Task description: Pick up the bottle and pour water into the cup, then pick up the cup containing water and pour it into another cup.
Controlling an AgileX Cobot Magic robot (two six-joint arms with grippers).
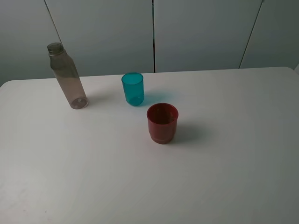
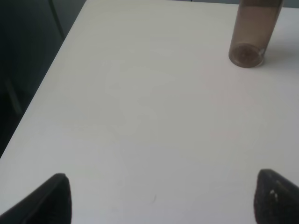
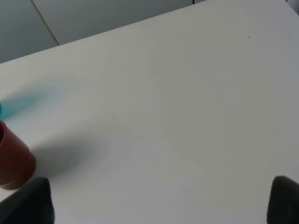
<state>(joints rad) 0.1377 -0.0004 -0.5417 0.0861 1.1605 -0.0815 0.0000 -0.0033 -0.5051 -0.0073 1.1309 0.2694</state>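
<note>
The tall smoky-grey bottle [image 1: 67, 77] stands upright at the back left of the white table [image 1: 224, 163]; its lower part also shows in the left wrist view [image 2: 250, 35]. The teal cup [image 1: 133, 88] stands upright to its right. The red cup [image 1: 162, 122] stands in front and right of the teal cup, and its edge shows in the right wrist view [image 3: 13, 158]. My left gripper [image 2: 161, 198] is open and empty, well short of the bottle. My right gripper [image 3: 161, 198] is open and empty, well short of the red cup. Neither arm shows in the exterior view.
Grey wall panels [image 1: 201, 32] stand behind the table's far edge. The table's left edge [image 2: 51, 79] runs close beside the left gripper, with dark floor beyond it.
</note>
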